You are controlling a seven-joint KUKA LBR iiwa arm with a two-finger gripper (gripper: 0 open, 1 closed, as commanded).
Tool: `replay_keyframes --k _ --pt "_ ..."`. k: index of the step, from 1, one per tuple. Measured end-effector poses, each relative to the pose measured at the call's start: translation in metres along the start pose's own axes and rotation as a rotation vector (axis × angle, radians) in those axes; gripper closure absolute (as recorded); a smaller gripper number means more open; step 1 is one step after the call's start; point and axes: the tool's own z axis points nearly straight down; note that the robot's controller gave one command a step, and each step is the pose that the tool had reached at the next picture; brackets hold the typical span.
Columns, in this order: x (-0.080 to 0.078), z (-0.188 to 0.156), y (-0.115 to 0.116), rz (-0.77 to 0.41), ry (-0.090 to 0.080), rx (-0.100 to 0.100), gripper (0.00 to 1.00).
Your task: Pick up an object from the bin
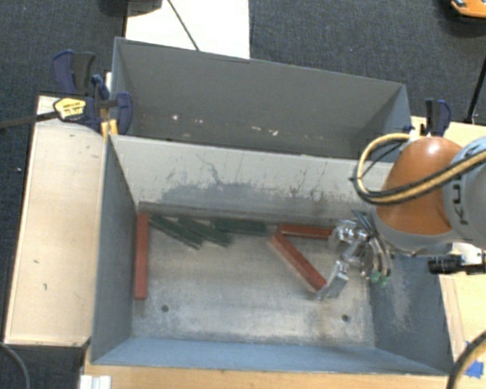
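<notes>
Near the right side of the grey bin (240, 306), the tool (334, 285) hangs low at the near end of a slanting red bar (296, 261) (apart or together, I cannot tell). Against the left wall lies a second red bar (142, 256). Farther back, dark green bars (192, 230) lie along the far wall, with a third red bar (304, 231) to their right.
</notes>
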Motion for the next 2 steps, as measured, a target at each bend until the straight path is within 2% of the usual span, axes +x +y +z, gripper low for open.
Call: replay_keyframes --k 1,2 --pt "0.0307 0.0152 0.0110 0.052 0.001 -0.001 1.00" --pt "0.0306 0.0152 0.0110 0.050 0.001 -0.001 1.00"
